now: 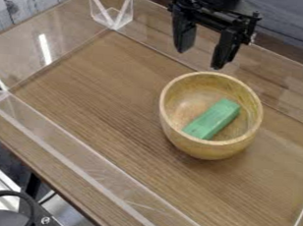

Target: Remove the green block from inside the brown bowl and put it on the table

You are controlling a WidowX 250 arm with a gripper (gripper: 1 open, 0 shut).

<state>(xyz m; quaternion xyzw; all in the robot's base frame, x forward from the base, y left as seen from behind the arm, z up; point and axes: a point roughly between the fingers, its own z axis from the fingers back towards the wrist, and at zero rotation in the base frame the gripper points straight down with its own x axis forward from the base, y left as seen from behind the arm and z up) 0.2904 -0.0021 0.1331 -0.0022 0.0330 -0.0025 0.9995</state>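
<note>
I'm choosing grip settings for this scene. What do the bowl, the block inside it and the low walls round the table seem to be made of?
The brown bowl: apparently wood, light tan and matte, with a thick rim.
The green block: plain, matte, uniformly green; painted wood or plastic, cannot tell.
The walls: clear and glossy, likely acrylic; the table shows through them, its top wood-grained.

Bright, even light; white glare streaks the clear acrylic walls (41, 43) left of the gripper (206, 50); softly blurred.
</note>
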